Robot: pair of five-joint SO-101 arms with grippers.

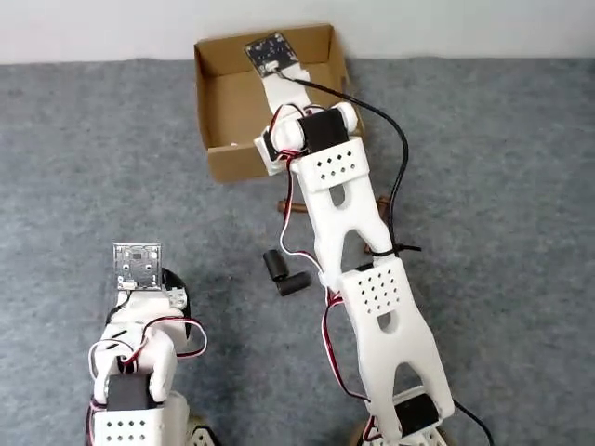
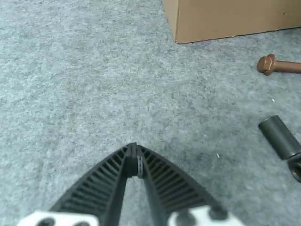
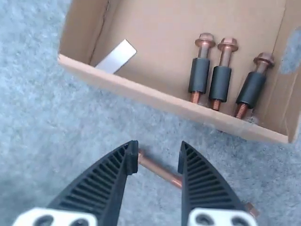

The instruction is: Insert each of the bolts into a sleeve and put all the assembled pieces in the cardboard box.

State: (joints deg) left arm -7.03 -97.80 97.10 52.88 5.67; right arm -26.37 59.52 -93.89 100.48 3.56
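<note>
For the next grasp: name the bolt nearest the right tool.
The bare bolt on the carpet, below the open right tool; the three bolts in the cardboard box wear black sleeves.

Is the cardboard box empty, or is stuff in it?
Not empty: three sleeved bolts lie side by side inside the cardboard box.

Grey tbl (image 1: 483, 186); on it: cardboard box (image 1: 232, 163), 2 blk sleeves (image 1: 275, 265), bolts (image 2: 277, 65)
</note>
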